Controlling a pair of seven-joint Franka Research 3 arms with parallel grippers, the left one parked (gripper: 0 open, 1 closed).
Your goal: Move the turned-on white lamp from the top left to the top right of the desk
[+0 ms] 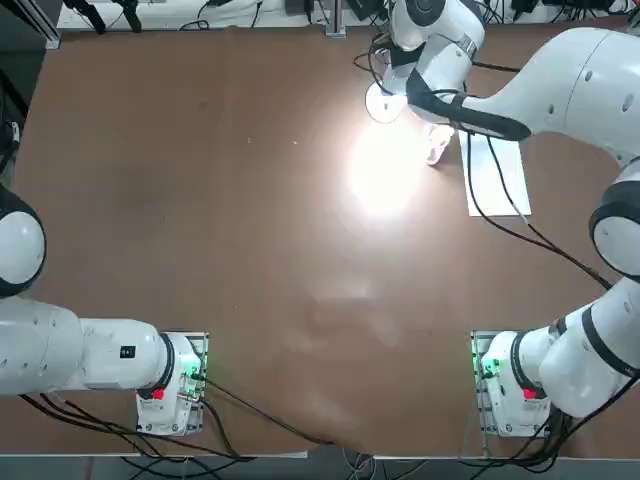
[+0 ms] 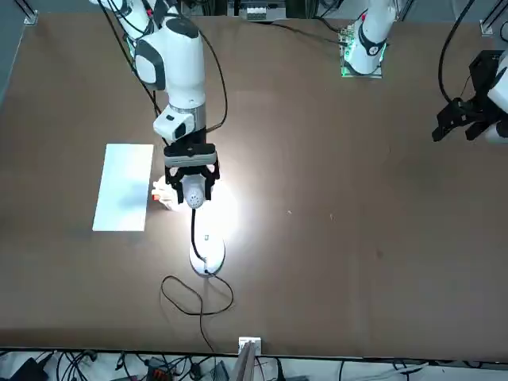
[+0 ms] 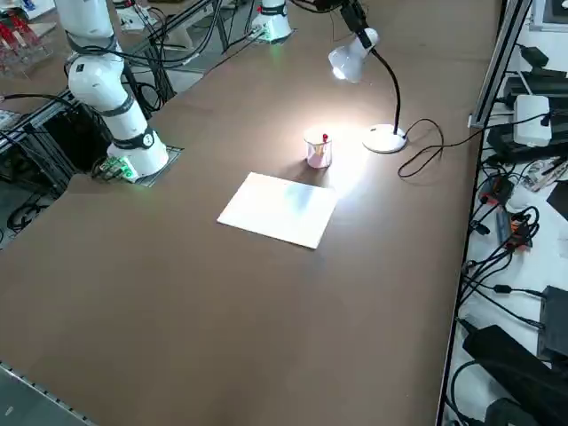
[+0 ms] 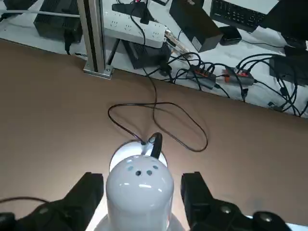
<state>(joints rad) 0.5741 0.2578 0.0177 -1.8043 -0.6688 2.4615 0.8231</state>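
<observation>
A: Where is the lamp [image 2: 196,196] at this moment?

B: It stands at the far edge of the desk [image 1: 200,220], near the middle and a little to the robot's right. Its round base [image 2: 206,259] rests flat on the wood, the neck [image 3: 393,89] rises and bends toward the robot, and the head hangs over a bright pool of light. The lamp is on.

A: And the right gripper [image 4: 139,192]?

B: It is at the head of the lamp. In the wrist view the two fingers [image 4: 86,192] stand one on each side of the white bulb, with a thin gap on both sides. So the jaws are spread wider than the head and do not seem to press it. I judge it holds nothing firmly.

A: Which relation matters for the next move?

B: The head lies exactly between the fingers, but the base is farther out, toward the desk edge, and the black cord [image 2: 190,298] loops behind it. The lamp's long axis runs from base to head, toward the robot. The goal corner lies to the robot's right, beyond the paper sheet [image 1: 495,175] and the small cup [image 3: 318,149]. Moving by the head may tip the base.
</observation>
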